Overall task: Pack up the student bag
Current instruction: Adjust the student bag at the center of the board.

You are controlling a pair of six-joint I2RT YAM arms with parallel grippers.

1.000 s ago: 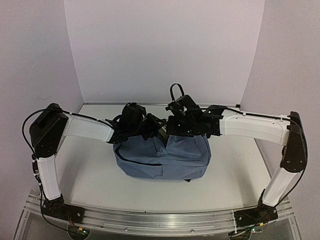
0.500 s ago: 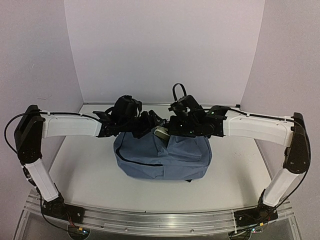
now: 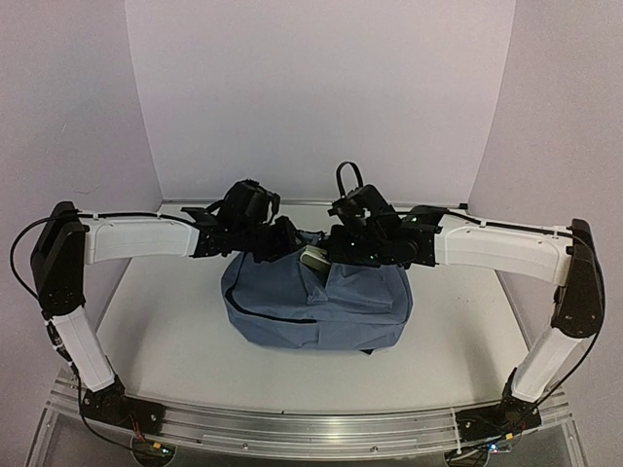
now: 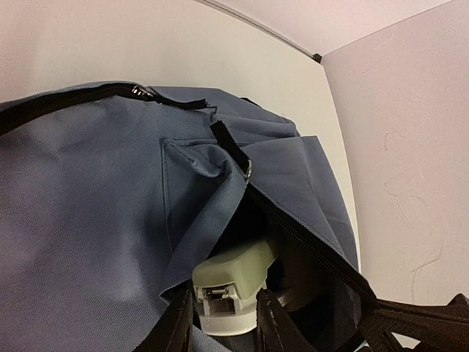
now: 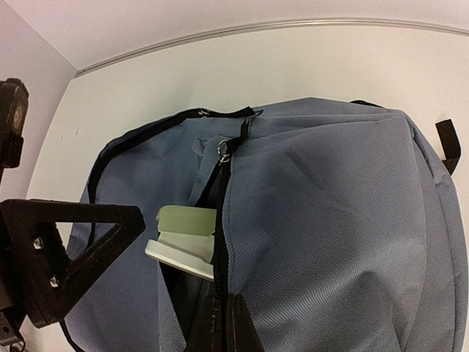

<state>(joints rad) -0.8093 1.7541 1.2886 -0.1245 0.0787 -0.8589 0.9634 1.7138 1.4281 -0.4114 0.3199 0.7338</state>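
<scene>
Versus one second ago: left arm (image 3: pixel 136 238) stretched flatter, elbow farther left, left gripper (image 4: pixel 225 326) farther from the bag mouth. Left fingers (image 4: pixel 179 330) near a pale stapler (image 4: pixel 234 275), half inside the open main compartment of the student bag (image 3: pixel 311 302). Right gripper (image 5: pixel 223 323) pinched tight on the black zip edge (image 5: pixel 220 220). Bag at centre of white table (image 3: pixel 165 331); lilac walls (image 3: pixel 321 97) behind.

Soft slate-blue student bag (image 3: pixel 321 309) with black zips, slumped directly beneath both claws. Its top zip gapes open between the left gripper (image 4: pixel 223 323) and the right gripper (image 5: pixel 220 317), which pinches the opening's black edge. A pale stapler (image 4: pixel 236 270) pokes out.
</scene>
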